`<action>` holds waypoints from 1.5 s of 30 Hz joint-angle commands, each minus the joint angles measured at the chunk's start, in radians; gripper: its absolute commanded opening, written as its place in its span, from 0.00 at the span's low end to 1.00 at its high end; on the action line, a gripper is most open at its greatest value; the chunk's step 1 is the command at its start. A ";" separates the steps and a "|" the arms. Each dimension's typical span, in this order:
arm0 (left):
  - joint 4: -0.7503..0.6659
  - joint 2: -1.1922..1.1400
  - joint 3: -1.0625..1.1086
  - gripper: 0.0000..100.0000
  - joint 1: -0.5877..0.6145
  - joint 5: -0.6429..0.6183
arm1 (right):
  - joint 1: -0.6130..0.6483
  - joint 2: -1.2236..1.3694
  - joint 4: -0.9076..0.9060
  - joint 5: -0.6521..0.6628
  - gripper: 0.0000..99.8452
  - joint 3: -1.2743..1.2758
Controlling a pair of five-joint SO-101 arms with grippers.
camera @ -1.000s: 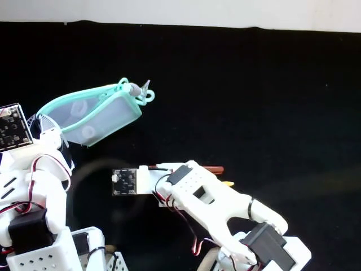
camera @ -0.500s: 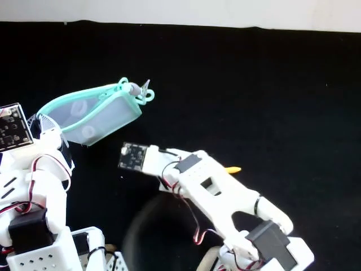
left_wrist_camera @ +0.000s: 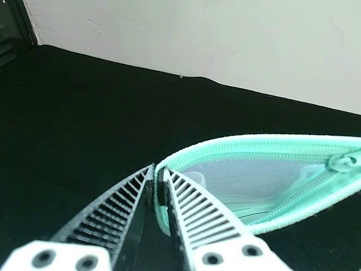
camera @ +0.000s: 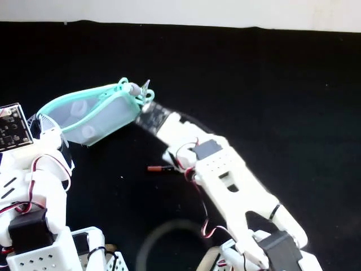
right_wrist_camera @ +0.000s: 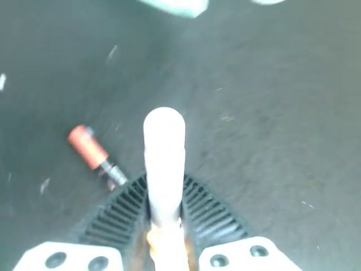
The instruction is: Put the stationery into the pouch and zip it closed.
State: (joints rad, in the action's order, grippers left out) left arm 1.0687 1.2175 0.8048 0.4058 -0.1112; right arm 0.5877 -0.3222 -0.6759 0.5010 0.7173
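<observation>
A teal mesh pouch point(camera: 93, 116) hangs open above the black table, and my left gripper point(left_wrist_camera: 158, 189) is shut on its rim at the end away from the zip pull point(camera: 135, 89). Inside the pouch point(left_wrist_camera: 254, 175) I see pale shapes through the mesh. My right gripper point(right_wrist_camera: 164, 183) is shut on a white stick-shaped marker point(right_wrist_camera: 164, 147) with an orange rear end. In the high view the right arm's wrist point(camera: 155, 117) sits right beside the pouch's zip end. A red-tipped pen point(camera: 159, 168) point(right_wrist_camera: 93, 153) lies on the table under that arm.
The left arm's base point(camera: 34, 226) stands at the near left and the right arm's base point(camera: 271, 248) at the near right. A white wall point(camera: 180, 11) runs along the table's far edge.
The right arm has swung from the table's near middle up and slightly right to the pouch's zip end with the white marker in it. The pouch and left arm have stayed still.
</observation>
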 commanded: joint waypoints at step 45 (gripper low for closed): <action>0.014 -0.010 0.022 0.01 0.001 -0.003 | -0.019 0.001 0.002 -0.381 0.16 -0.002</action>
State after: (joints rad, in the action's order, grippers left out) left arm 1.0687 1.2175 0.8094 0.4058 -0.1112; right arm 0.5585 -0.3575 -0.7127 0.1373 0.7127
